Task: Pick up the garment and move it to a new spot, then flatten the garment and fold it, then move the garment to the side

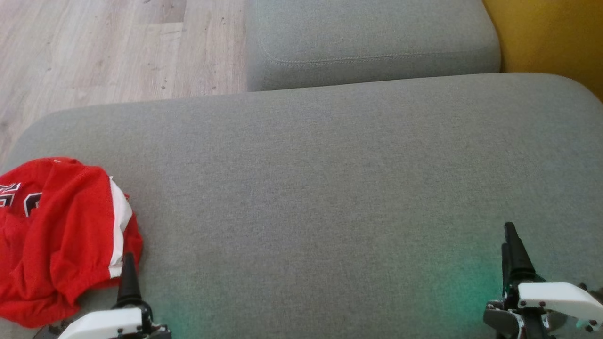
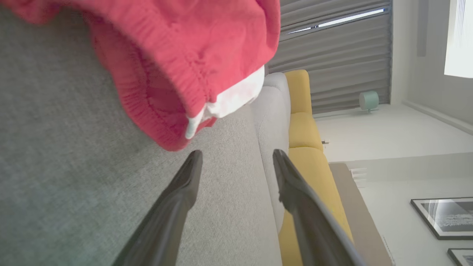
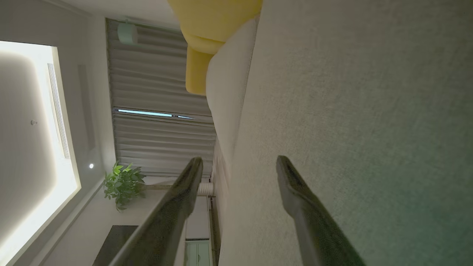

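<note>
One garment (image 1: 66, 235) counted: red, white side stripe, dark lettering at its left edge, crumpled in a heap on the near left corner of the grey sofa seat (image 1: 330, 188). Not flattened, not folded.

Two tools counted. Left tool (image 2: 236, 159): prongs spread wide apart, nothing between them, tips just short of the garment's elastic hem, no contact seen. In the head view, one dark finger (image 1: 128, 278) overlapping the heap's lower right edge. Right tool (image 3: 239, 162): likewise spread wide, gripping nothing, low over bare seat fabric at the near right, well apart from the garment.

One second grey cushion (image 1: 372, 42) just behind the seat. One patch of yellow upholstery (image 1: 551, 37) at far right. Wooden floor (image 1: 94, 56) at far left. Two framed pictures (image 2: 443, 218) and one potted plant (image 3: 122, 184) noted in the wrist views.
</note>
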